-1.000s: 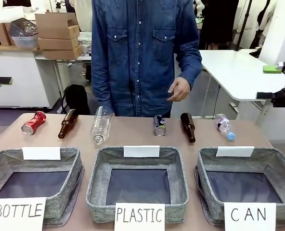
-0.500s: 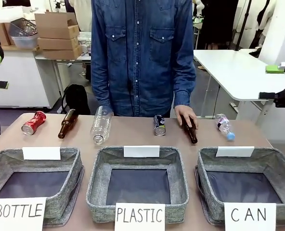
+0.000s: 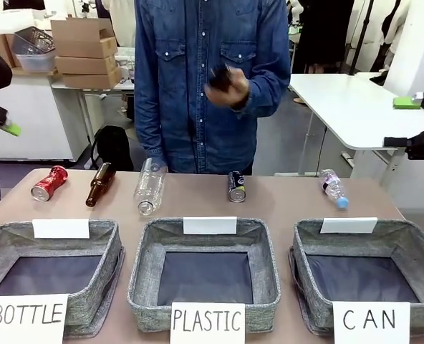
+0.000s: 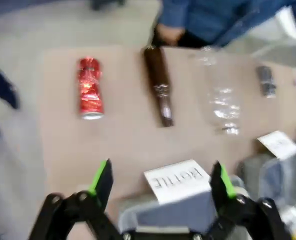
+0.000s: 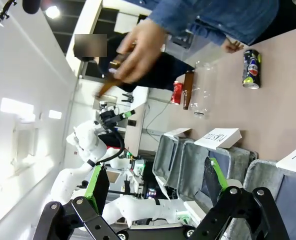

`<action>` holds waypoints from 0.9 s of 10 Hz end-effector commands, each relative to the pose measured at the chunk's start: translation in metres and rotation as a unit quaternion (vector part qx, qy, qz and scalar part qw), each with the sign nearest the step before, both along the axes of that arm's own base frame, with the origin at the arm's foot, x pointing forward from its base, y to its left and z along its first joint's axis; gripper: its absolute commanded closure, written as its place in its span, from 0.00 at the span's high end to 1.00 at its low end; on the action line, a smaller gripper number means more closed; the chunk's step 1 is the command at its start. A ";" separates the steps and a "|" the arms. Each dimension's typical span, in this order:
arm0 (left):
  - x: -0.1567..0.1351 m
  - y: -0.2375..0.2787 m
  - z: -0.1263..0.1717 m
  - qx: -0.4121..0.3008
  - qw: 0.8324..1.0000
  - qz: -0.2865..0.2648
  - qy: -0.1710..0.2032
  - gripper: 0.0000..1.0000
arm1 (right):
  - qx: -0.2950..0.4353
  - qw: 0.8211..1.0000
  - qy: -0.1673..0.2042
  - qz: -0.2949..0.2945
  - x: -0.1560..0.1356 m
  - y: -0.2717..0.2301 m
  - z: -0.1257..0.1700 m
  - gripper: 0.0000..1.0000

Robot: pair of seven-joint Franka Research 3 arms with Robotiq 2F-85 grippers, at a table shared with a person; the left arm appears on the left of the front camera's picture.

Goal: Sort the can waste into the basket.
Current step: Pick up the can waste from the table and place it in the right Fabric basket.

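Note:
A dented red can [image 3: 49, 183] lies at the table's far left, and a dark can [image 3: 237, 186] lies near the far middle. The grey basket [image 3: 309, 247] signed "CAN" stands at the front right with nothing in it. My left gripper [image 3: 2, 120] hovers off the table's left edge. In its wrist view it is open [image 4: 162, 175] above the "BOTTLE" sign, with the red can [image 4: 89, 95] ahead. My right gripper [image 3: 402, 122] hangs off the right edge, open [image 5: 154, 179], and the dark can [image 5: 251, 69] lies far off.
The person's hand [image 3: 230, 86] holds a brown bottle at chest height. On the table lie another brown bottle [image 3: 101, 184], a large clear bottle [image 3: 150, 186] and a small clear bottle [image 3: 334, 188]. Baskets signed "BOTTLE" [image 3: 112, 240] and "PLASTIC" [image 3: 268, 240] stand beside the "CAN" one.
The person's hand came down on the right brown bottle, took it off the table and raised it to chest height. My left gripper has dropped a little at the left edge.

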State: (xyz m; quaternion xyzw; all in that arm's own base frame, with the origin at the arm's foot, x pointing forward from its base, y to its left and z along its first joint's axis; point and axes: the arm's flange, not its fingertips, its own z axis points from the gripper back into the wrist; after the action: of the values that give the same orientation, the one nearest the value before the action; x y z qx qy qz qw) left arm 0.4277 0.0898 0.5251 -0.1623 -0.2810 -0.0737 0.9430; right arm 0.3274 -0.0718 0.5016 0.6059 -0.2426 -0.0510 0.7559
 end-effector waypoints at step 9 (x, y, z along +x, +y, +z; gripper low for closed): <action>0.020 0.011 -0.010 -0.084 0.979 -0.158 0.096 1.00 | 0.006 1.000 -0.019 0.000 0.005 0.001 0.000 1.00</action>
State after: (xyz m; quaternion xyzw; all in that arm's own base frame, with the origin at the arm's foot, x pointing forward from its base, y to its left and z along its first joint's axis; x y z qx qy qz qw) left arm 0.4560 0.0789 0.4920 -0.2376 -0.1785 -0.1390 0.9447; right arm 0.3280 -0.0715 0.5016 0.6075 -0.2436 -0.0506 0.7543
